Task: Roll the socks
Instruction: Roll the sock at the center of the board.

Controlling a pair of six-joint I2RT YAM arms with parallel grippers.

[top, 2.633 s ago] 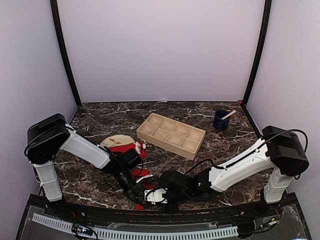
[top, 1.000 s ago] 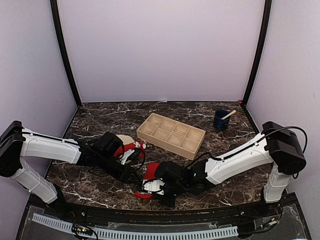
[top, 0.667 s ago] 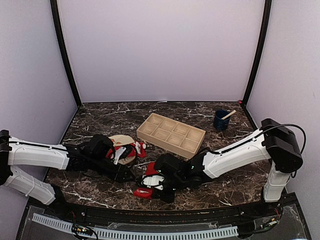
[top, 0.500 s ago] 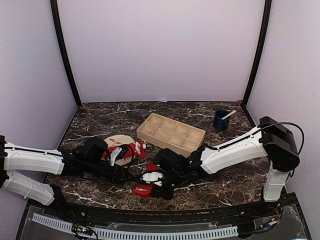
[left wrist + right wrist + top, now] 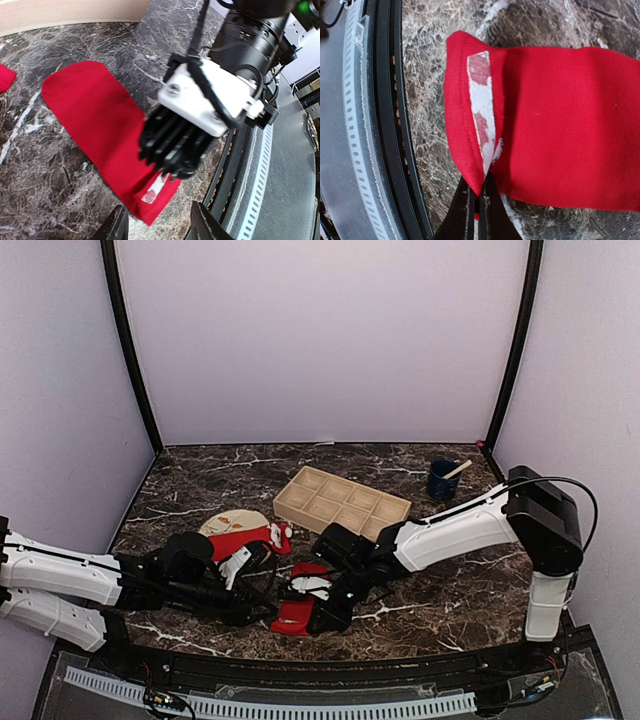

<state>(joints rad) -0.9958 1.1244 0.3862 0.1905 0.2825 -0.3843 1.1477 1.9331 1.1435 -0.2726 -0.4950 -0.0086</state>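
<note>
Now that my left gripper (image 5: 160, 227) has let go and drawn back, its fingers apart over nothing, my right gripper (image 5: 477, 184) alone stays clamped on the folded cuff of the red sock (image 5: 560, 125), flat on the tabletop (image 5: 425, 100). Earlier both grippers crowded this end. The rolling has barely begun, I judge. The second sock (image 5: 240, 538) lies on the plate (image 5: 222, 521).

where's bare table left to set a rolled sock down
Bare table: the strip between the wooden tray and the back wall, the back-left corner behind the plate, and the front right, nearer than the right arm. Crowded: front centre, where left claw and right claw meet over the flat red sock.
</note>
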